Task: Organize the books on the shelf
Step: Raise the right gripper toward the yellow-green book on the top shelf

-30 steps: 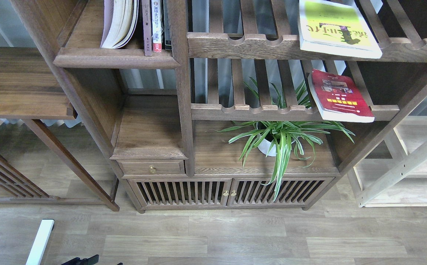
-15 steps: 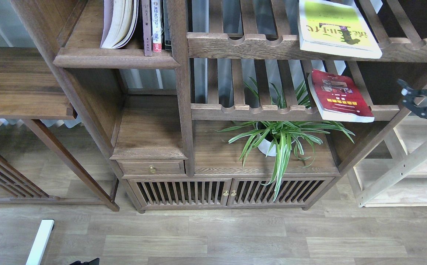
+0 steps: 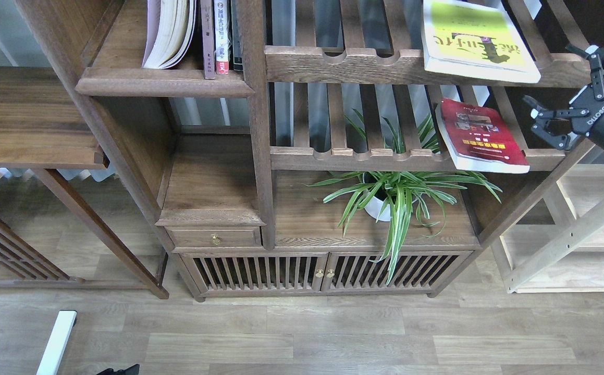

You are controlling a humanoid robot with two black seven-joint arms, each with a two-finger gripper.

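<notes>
So, dark wooden bookcase (image 3: 260, 156) sitting on pale wood-plank flooring (image 3: 302, 333), books spread over three spots.

Up top left, the shelf (image 3: 163, 83) is carrying the pale white-lavender book (image 3: 169, 31), standing with its pages fanning, beside slim volumes (image 3: 218, 36). The yellow-green book (image 3: 476, 39) is lying on the upper slatted rack (image 3: 359, 65), the red book (image 3: 481, 135) is lying on the lower slatted rack (image 3: 354, 156), above a spider plant (image 3: 401, 192). The right gripper (image 3: 557, 94) is hanging just right of the red book, fingers spread wide, gripping nothing. The left one is just showing a tip at the bottom edge.
</notes>
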